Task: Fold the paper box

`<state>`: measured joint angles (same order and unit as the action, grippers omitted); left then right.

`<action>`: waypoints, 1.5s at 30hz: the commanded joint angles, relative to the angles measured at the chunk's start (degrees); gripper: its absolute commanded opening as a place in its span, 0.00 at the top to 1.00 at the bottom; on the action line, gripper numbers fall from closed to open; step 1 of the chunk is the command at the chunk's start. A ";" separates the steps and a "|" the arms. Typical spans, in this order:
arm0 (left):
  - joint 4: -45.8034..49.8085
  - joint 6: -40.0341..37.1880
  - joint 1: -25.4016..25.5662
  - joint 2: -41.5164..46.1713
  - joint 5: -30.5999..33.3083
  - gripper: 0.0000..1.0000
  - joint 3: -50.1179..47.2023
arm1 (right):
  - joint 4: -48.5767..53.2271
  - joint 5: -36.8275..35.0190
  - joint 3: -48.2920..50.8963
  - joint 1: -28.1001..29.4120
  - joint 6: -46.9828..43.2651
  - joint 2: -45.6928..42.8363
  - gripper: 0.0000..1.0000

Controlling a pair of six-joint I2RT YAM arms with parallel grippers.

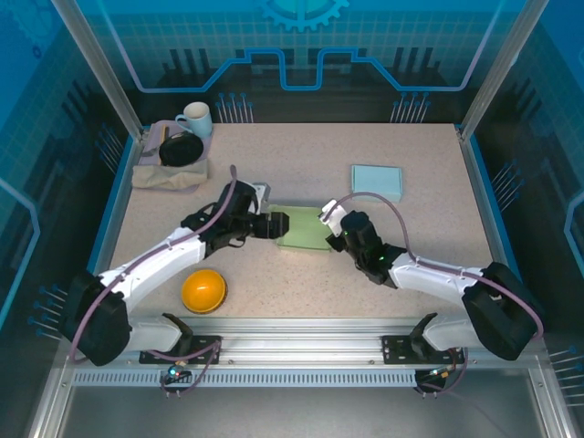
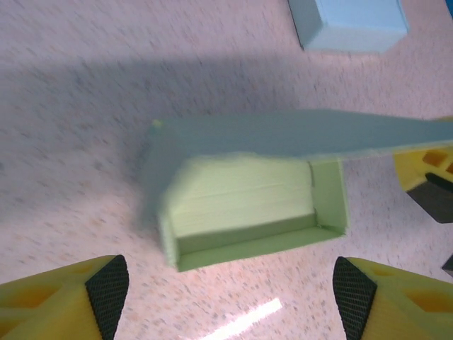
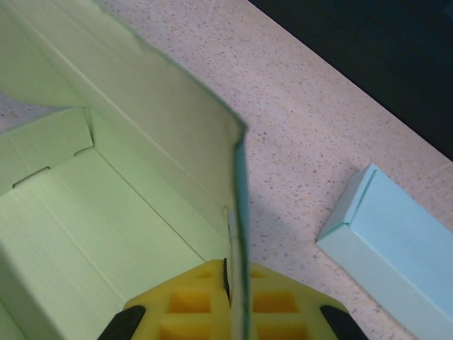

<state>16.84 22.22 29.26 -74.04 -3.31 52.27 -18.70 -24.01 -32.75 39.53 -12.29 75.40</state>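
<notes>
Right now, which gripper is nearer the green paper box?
Right: the right gripper pinches a raised flap of the green paper box; the left gripper hangs open just off its left end.

The paper box (image 2: 248, 212) is blurred and the top edge cuts off the blue box (image 2: 347, 21)

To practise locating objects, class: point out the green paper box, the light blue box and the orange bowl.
green paper box (image 2: 244, 202), left wrist view, inner surface.
light blue box (image 3: 410, 241), right wrist view, top face.
orange bowl (image 1: 203, 290), top external view, domed middle.
</notes>
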 commanded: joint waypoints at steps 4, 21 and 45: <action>0.26 2.67 -8.02 3.31 -2.72 0.07 2.88 | 2.24 13.69 -2.93 -5.88 -6.95 -3.49 0.95; 4.80 28.79 -2.14 -13.86 -5.38 0.02 16.15 | 2.88 11.67 -5.54 -6.62 0.44 -3.09 0.96; 2.34 41.54 1.61 -14.59 -5.24 0.01 15.97 | 5.79 6.12 -6.38 -2.83 11.23 -2.73 0.98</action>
<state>20.53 60.88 29.34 -88.14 -7.55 66.63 -14.70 -15.35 -37.17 34.96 -4.97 72.47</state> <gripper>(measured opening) 0.986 0.046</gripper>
